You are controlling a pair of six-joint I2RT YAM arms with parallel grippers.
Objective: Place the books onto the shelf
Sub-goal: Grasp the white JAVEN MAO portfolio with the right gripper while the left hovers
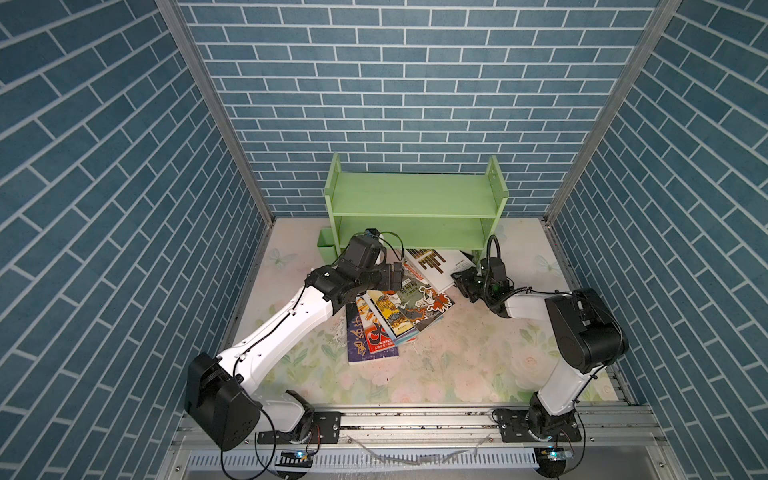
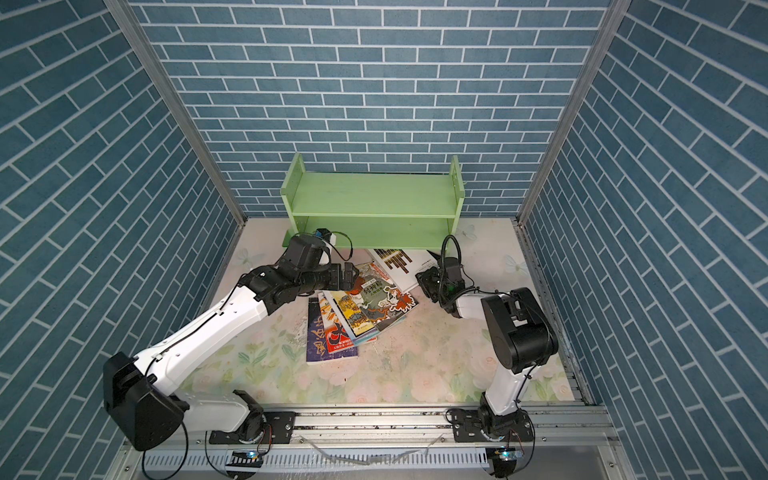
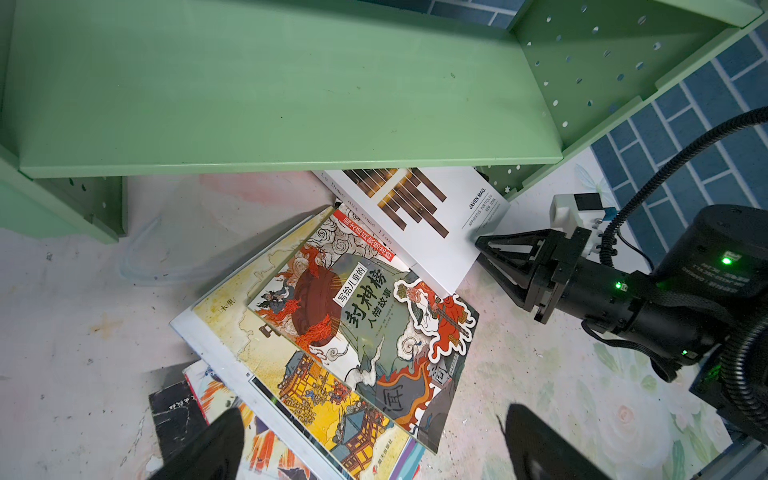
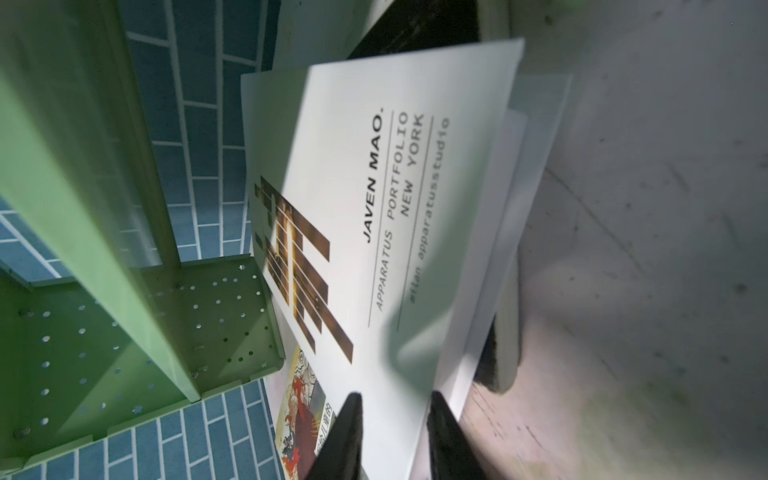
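Observation:
The light-green shelf (image 1: 415,195) (image 2: 374,195) (image 3: 249,83) (image 4: 83,166) stands at the back wall with both tiers bare. Several books (image 1: 399,316) (image 2: 361,316) (image 3: 365,332) lie fanned on the floral mat in front of it. A white book with dark bars (image 1: 432,266) (image 2: 395,266) (image 3: 424,232) (image 4: 374,208) lies partly under the lower tier. My right gripper (image 1: 457,278) (image 2: 419,276) (image 3: 480,243) (image 4: 395,399) is closing on that book's right edge, one finger on the cover. My left gripper (image 1: 399,276) (image 2: 353,276) (image 3: 374,419) hovers open over the pile, holding nothing.
A small green cup (image 1: 326,249) hangs at the shelf's left foot, close behind the left wrist. Blue brick walls close in the back and both sides. A metal rail (image 1: 415,419) with the arm bases runs along the front edge.

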